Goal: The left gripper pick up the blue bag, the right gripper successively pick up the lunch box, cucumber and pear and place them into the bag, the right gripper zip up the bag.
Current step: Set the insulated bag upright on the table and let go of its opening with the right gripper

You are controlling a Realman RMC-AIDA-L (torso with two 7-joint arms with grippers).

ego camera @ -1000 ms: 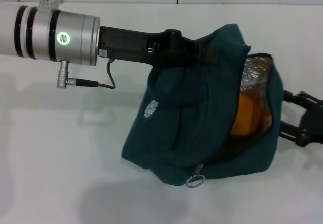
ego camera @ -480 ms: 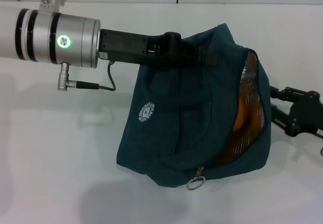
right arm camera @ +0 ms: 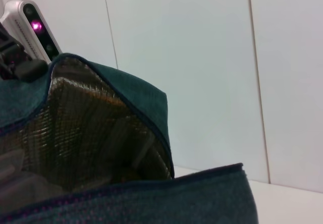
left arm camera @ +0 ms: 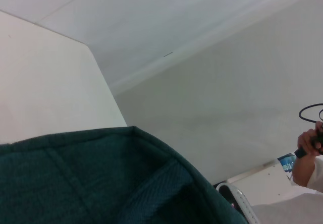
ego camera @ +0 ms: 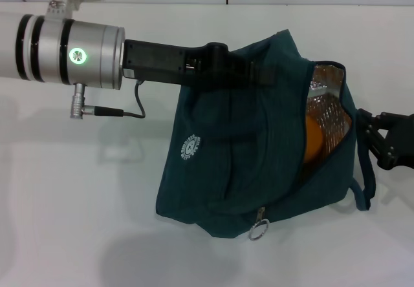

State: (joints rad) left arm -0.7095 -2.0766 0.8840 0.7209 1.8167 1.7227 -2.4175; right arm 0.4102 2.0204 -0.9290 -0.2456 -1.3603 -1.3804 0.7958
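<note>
Left gripper (ego camera: 249,72) clamped on the top fold of the blue bag (ego camera: 252,151), holding it off the white table (ego camera: 77,203). Pear (ego camera: 312,141) inside the open silver-lined mouth. Right gripper (ego camera: 378,141) at the bag's three o'clock, fingers nearly shut, closing on its side edge.

teal bag (ego camera: 259,145), silver lining (ego camera: 326,109), orange pear (ego camera: 312,142)

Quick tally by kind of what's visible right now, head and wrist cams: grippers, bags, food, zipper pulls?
Grippers: 2, left gripper holding the bag's top, right gripper at its open side
Bags: 1, the blue bag
Food: 1, an orange-yellow pear showing inside the opening
Zipper pulls: 1, a metal ring pull
Total: 5
</note>
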